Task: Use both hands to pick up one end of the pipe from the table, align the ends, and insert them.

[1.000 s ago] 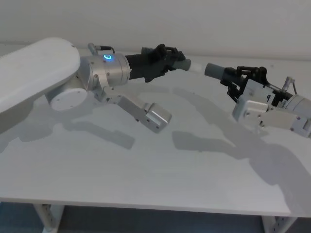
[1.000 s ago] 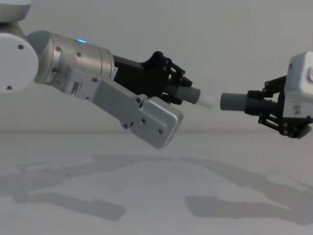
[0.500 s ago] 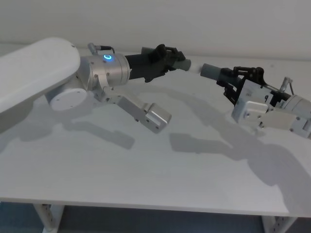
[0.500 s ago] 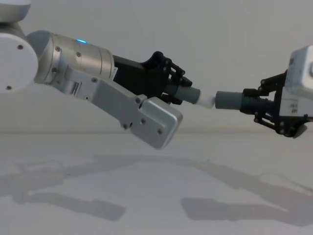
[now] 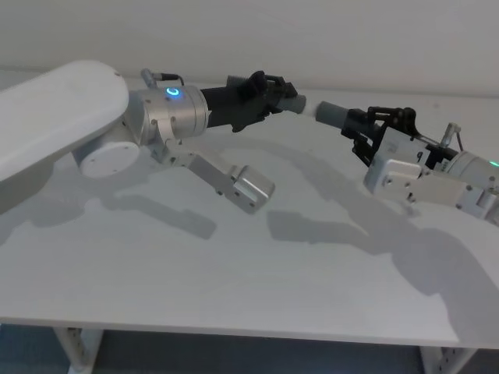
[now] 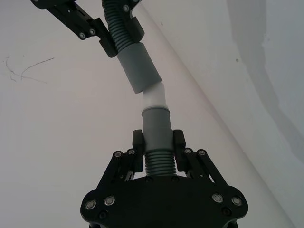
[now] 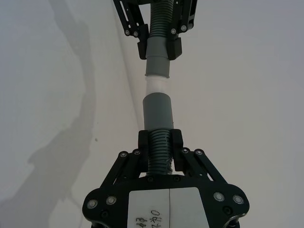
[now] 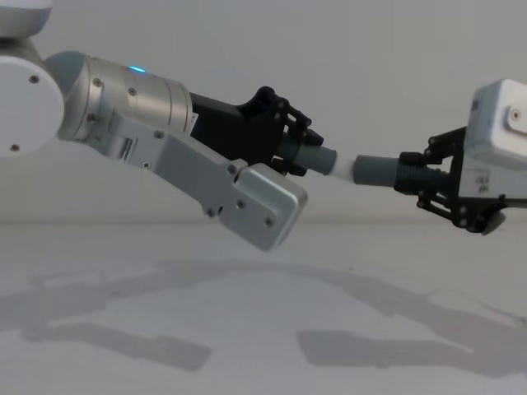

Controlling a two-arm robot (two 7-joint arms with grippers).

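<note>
Head view is showing both arms reaching out above the white counter (image 5: 234, 265), casting grey shadows on it. On the left, the left pincer (image 5: 274, 92) is clamping one grey pipe piece (image 5: 291, 102) by the rear of its collar, where the ribs begin, and the smooth grey collar of that piece is pointing toward the right with a narrower pale tip (image 5: 306, 109) sticking out of it. A blue ring is glowing on the silver arm behind this pincer.

Chest view is showing the same piece (image 8: 314, 158) held up in the air, well clear of the counter (image 8: 247, 329), with the left pincer (image 8: 295, 148) closed round it and the pale tip (image 8: 342, 167) just reaching the mouth of the other piece (image 8: 375, 170). Left wrist view is showing the pale tip (image 6: 154, 97) touching the open grey mouth opposite, the two pieces (image 6: 157, 137) standing at a slight angle to each other rather than in one straight line.

On the right, the right pincer (image 5: 369, 128) is gripping the second pipe piece (image 5: 334, 114) by its ribbed part, with the smooth collar pointing left toward the tip. Right wrist view is showing this pincer (image 7: 160, 142) closed on the ribbed section of its piece (image 7: 157, 111), whose mouth is meeting the pale tip (image 7: 156, 85); part of the tip is showing between the two grey collars
</note>
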